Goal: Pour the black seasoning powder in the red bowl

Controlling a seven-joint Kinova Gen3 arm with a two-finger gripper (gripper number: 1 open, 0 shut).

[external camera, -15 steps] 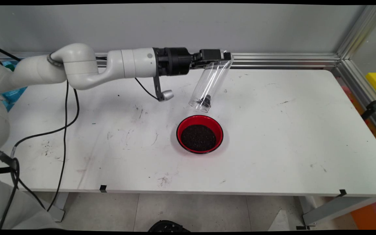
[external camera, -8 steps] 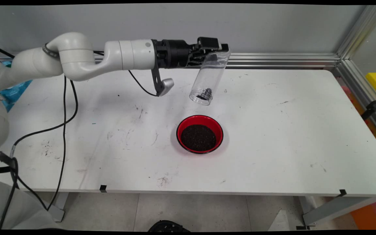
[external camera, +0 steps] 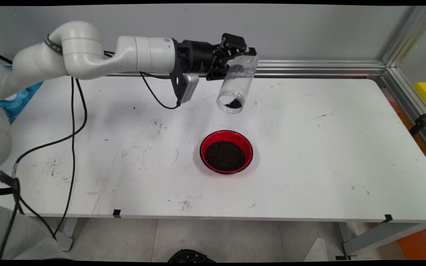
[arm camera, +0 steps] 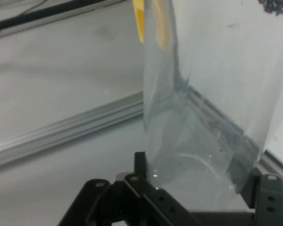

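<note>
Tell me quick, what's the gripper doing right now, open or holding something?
Gripper: closed on a clear plastic jar, held tilted in the air above the table, beyond the red bowl.

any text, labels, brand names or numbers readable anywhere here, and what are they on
None can be read in either view.
The clear jar held in the end effector carries no label.
The red bowl of dark grains has no marking.
The white table shows only scuffs and black tape bits, no writing.
The arm's white links show no lettering from this angle.
</note>
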